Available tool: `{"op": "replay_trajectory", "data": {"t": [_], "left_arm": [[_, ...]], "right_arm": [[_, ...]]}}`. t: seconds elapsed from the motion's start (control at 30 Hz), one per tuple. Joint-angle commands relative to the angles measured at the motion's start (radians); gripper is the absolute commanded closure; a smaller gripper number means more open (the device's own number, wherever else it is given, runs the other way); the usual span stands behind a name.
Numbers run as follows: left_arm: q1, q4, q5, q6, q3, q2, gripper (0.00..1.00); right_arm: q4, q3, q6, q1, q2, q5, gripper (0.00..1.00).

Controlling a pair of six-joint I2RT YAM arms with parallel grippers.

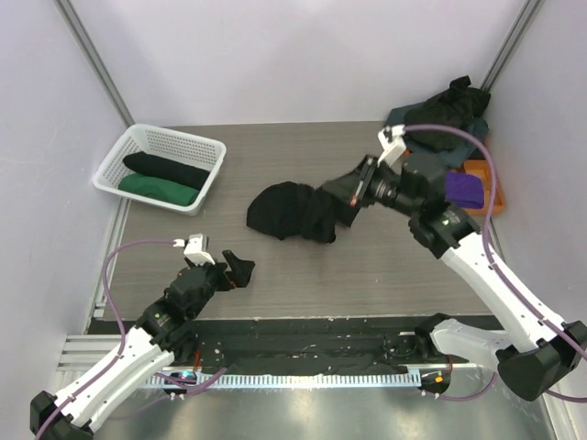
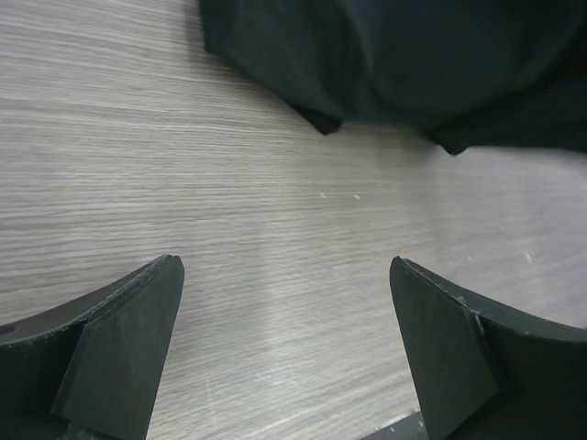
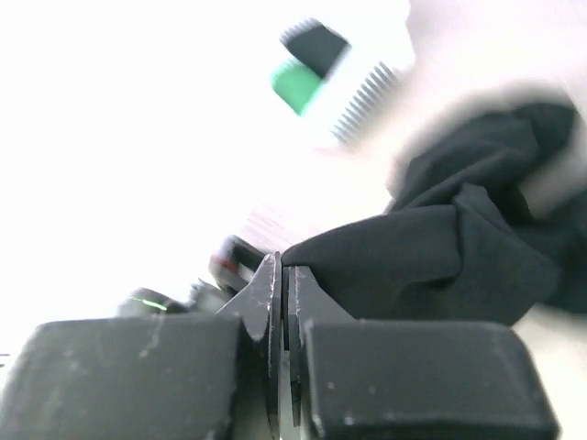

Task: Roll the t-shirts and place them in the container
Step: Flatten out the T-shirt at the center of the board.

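Far left: basket (image 1: 213, 156) holds two finished rolls, black roll (image 1: 165, 170) and green roll (image 1: 158, 189). Near left: left gripper (image 1: 240, 270) hovers, jaws wide, holding nothing. Centre: black t-shirt (image 1: 286, 211) lies crumpled and unrolled. The right gripper (image 3: 284, 270) is pinched on its right edge. Far right: shirt pile (image 1: 445, 110) not yet rolled.

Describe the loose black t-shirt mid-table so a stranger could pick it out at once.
On the grey wood-grain table, look between the white basket at the far left and the clothes heap at the far right. The crumpled black t-shirt lies near the middle; it alone sits apart from the others, with the right gripper pinching its edge.
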Motion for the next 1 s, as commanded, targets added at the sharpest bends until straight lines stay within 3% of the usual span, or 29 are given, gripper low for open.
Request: {"op": "replay_trajectory", "data": {"t": [0.0, 0.3, 0.43, 0.67, 0.97], "left_arm": [[-0.003, 0.102, 0.118, 0.045, 0.029, 0.004, 0.00], [-0.003, 0.196, 0.215, 0.063, 0.103, 0.048, 0.03], [-0.003, 0.213, 0.174, 0.083, 0.167, 0.216, 0.04], [-0.005, 0.378, 0.194, 0.074, 0.212, 0.425, 0.01], [-0.005, 0.512, 0.213, 0.079, 0.284, 0.645, 0.00]], "right_arm": [[0.113, 0.208, 0.104, 0.007, 0.048, -0.039, 0.99], [0.145, 0.354, 0.155, 0.007, 0.127, 0.006, 0.99], [0.108, 0.432, 0.117, 0.007, 0.130, 0.040, 0.99], [-0.061, 0.803, -0.026, 0.006, 0.193, 0.107, 0.99], [-0.100, 0.886, -0.132, 0.006, 0.164, 0.232, 0.99]]}}
